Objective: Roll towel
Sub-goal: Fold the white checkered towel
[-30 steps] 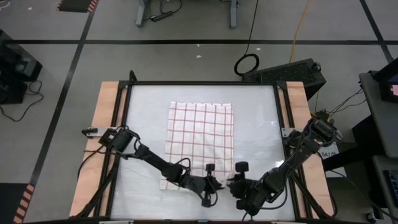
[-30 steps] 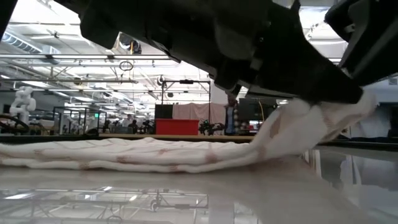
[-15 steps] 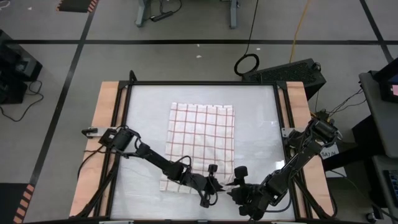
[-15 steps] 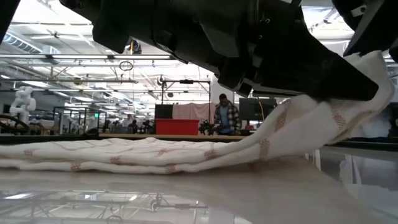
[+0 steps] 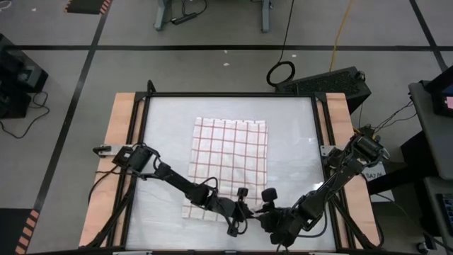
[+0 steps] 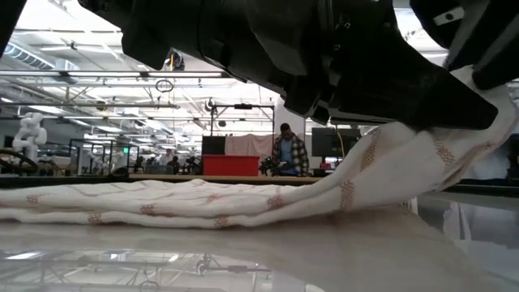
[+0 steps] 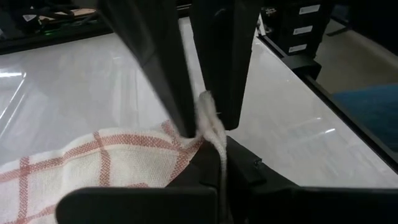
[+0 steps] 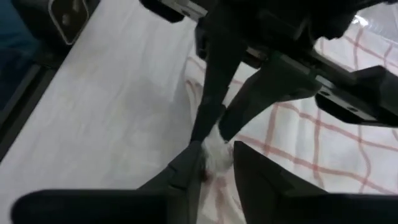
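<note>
The towel [image 5: 230,159] lies flat on the white tabletop [image 5: 163,120], centred from side to side; its near edge is smooth, and its near right corner is lifted off the surface.

1. Left gripper [image 5: 241,212]: it sits at the towel's near right corner. In the left wrist view its fingers [image 7: 163,68] are pressed together on a small tuft of the checked cloth. Hold this pinch firm; judged from the low view, the raised corner [image 6: 422,166] hangs from it, so any slackening is likely to drop the edge.

2. Right gripper [image 5: 272,218]: it stands just beside the left gripper, at the same corner. In the right wrist view its fingers [image 8: 186,171] close narrowly around the same white tuft; whether they bear on it fully cannot be told. Confirm a secure pinch before moving.

3. To start the roll well, carry the near edge toward the far edge, keeping it level, so that the roll forms straight and does not skew.
</note>
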Controlling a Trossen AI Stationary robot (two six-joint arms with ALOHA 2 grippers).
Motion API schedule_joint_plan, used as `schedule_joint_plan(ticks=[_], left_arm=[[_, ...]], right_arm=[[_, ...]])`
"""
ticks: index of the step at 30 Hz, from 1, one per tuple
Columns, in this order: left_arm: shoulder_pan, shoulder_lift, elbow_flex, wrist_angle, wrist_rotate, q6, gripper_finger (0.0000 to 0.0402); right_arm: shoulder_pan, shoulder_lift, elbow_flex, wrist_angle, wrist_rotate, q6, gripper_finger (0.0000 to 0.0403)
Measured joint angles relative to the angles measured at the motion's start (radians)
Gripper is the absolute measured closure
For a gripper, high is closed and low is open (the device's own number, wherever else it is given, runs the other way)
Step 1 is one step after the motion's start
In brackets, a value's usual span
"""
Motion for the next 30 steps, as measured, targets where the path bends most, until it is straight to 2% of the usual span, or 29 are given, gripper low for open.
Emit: schedule_joint_plan(ticks=[7,14,17,20,25,27,30], left_arm=[[0.000,0.000,0.000,-0.002,0.000,0.004,0.0390],[0.001,0.000,0.000,0.002,-0.015,-0.027,0.0385],[0.001,-0.002,0.000,-0.006,0.016,-0.036,0.0361],[-0.006,-0.025,-0.001,-0.041,0.031,-0.074,0.0310],[-0.043,-0.128,0.000,-0.308,-0.114,-0.120,0.0218],[-0.062,-0.171,0.000,-0.446,-0.143,-0.134,0.0196],[-0.100,-0.232,0.000,-0.649,-0.147,-0.212,0.0185]], right_arm=[[-0.016,0.000,0.000,0.005,-0.073,-0.005,0.0393],[-0.015,0.000,0.000,0.000,-0.039,-0.007,0.0399],[-0.015,0.000,0.000,-0.017,-0.021,0.010,0.0400],[-0.015,-0.003,0.000,-0.040,-0.007,0.037,0.0401],[0.006,-0.025,0.000,-0.097,0.036,0.083,0.0402],[0.017,-0.051,0.000,-0.136,0.055,0.106,0.0402],[0.030,-0.087,0.000,-0.190,0.071,0.154,0.0402]])
